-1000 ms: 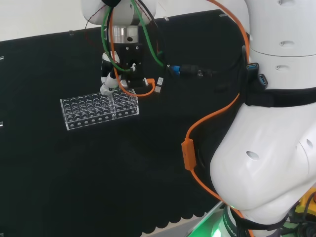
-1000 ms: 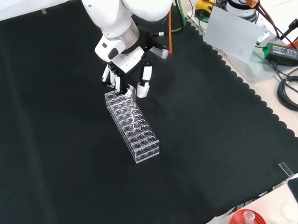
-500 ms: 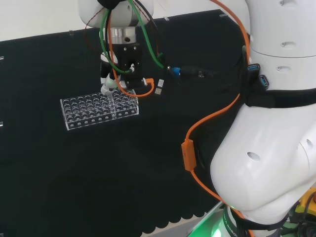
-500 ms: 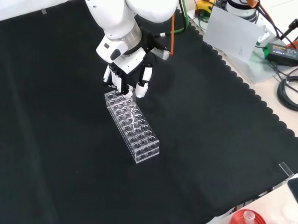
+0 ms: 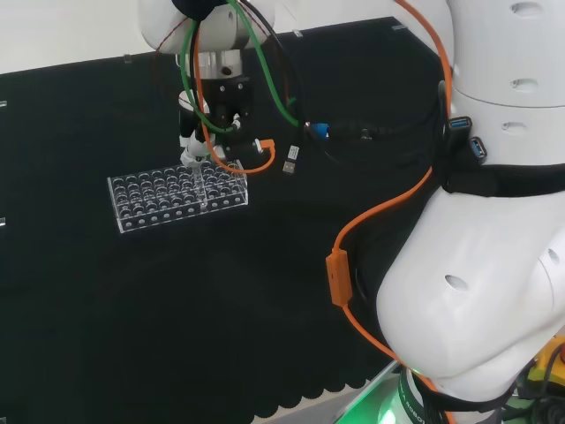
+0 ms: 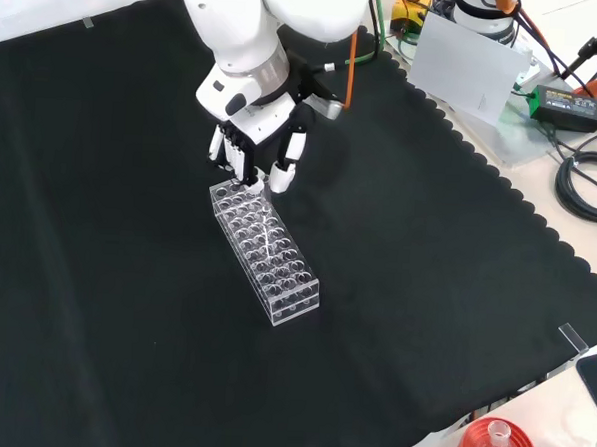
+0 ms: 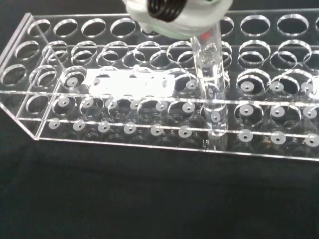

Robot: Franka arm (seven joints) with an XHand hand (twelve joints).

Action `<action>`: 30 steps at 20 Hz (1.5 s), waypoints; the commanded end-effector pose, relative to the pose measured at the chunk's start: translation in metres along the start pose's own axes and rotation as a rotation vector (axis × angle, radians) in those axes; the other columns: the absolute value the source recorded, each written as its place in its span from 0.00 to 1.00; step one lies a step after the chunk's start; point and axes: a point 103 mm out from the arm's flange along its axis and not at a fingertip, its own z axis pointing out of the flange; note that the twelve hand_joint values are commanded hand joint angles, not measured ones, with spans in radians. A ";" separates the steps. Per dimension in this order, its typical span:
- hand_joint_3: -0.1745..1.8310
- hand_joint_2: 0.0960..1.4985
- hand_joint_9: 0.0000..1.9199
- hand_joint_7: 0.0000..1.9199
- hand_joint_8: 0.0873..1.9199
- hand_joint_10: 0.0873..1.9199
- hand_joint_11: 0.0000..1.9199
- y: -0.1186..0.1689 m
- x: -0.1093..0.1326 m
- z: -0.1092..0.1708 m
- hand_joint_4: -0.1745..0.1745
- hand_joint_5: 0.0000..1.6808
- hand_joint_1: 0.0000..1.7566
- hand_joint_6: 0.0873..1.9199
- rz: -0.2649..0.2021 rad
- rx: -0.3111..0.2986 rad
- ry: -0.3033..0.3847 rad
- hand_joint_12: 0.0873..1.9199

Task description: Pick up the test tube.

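The arm [image 5: 494, 221] is looming white across the right of the head view, its links filling that side, with an orange cable [image 5: 353, 238] looping down its flank. In the front view the arm [image 6: 279, 22] is reaching in from the top over the black cloth [image 6: 124, 305], which is covering most of the bench.

On the cloth a clear rack [image 6: 265, 250] is lying, long and full of round holes; in the head view the rack [image 5: 177, 198] is sitting left of the arm.

The hand [image 6: 254, 156] is hanging right over the far end of the rack in the front view, fingers [image 6: 293, 155] pointing down. In the head view the hand [image 5: 196, 148] is poised at the rack's upper edge.

From the wrist view a clear tube [image 7: 211, 89] is standing upright in one of the rack's [image 7: 149, 114] holes, its lower end sitting down among the rack's plates. Its top is running up under a blurred white part of the hand [image 7: 174, 15]. The fingers appear to be pinching the tube's top, though the contact itself is partly hidden.
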 end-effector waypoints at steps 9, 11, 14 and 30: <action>0.16 0.60 0.59 0.69 0.33 0.26 0.37 -0.004 0.000 -0.018 0.00 0.69 0.80 0.33 -0.016 -0.035 -0.020 0.63; 0.14 0.61 0.59 0.69 0.33 0.26 0.37 -0.004 0.001 -0.021 0.00 0.69 0.80 0.33 -0.019 -0.038 -0.022 0.63; 0.13 0.61 0.58 0.69 0.33 0.26 0.38 -0.004 0.004 -0.024 0.00 0.69 0.80 0.33 -0.029 -0.039 -0.026 0.63; 0.12 0.62 0.59 0.69 0.33 0.26 0.38 -0.005 0.014 -0.045 0.00 0.69 0.80 0.33 -0.066 -0.051 -0.046 0.63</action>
